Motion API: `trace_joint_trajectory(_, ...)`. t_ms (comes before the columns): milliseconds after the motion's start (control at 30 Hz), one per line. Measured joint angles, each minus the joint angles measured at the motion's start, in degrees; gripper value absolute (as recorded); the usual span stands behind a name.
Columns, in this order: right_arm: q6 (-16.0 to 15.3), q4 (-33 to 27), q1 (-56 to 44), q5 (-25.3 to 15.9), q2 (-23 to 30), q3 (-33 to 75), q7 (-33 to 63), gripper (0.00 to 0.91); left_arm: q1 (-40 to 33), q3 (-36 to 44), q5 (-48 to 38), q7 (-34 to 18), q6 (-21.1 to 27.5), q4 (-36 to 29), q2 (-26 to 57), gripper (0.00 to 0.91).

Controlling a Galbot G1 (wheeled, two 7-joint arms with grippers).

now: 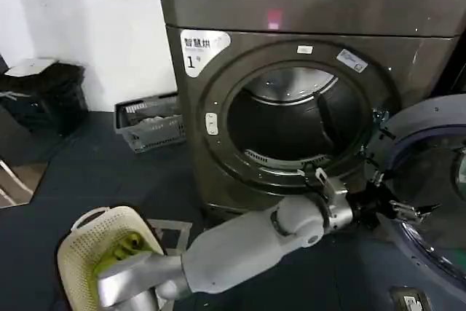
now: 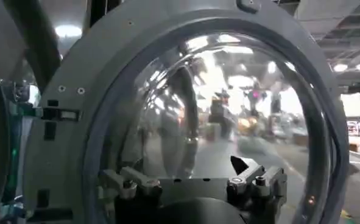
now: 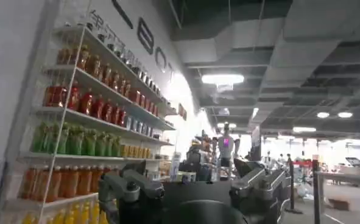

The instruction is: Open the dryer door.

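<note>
The dryer is a dark grey-brown machine with a white label marked "1", and its round drum opening is exposed. The dryer door stands swung out to the right of the opening. My left arm reaches across in front of the machine. My left gripper sits at the door's inner rim, open with nothing between its fingers. In the left wrist view the door's domed glass looms close ahead of the left gripper. The right gripper is open and points into the room.
A cream basket holding something green stands on the floor near my base. Left of the dryer, a grey crate lies against the white wall, with a black bag further left. Shelves of bottles line the wall in the right wrist view.
</note>
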Motion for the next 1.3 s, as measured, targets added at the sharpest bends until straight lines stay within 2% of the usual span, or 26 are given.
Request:
trace_joint_trajectory(1000,-0.3,0.7,0.4,0.0,-0.2,-0.6,-0.6,0.907,0.0,-1.1,0.7,-0.2,-1.6,4.4,-2.5,0.907)
trace_joint_trajectory(1300,-0.1,0.3,0.6,-0.1,-0.6,-0.2,-0.8,0.907,-0.7,-1.5,-0.4,-0.2,-1.6,3.0,-2.4,0.907)
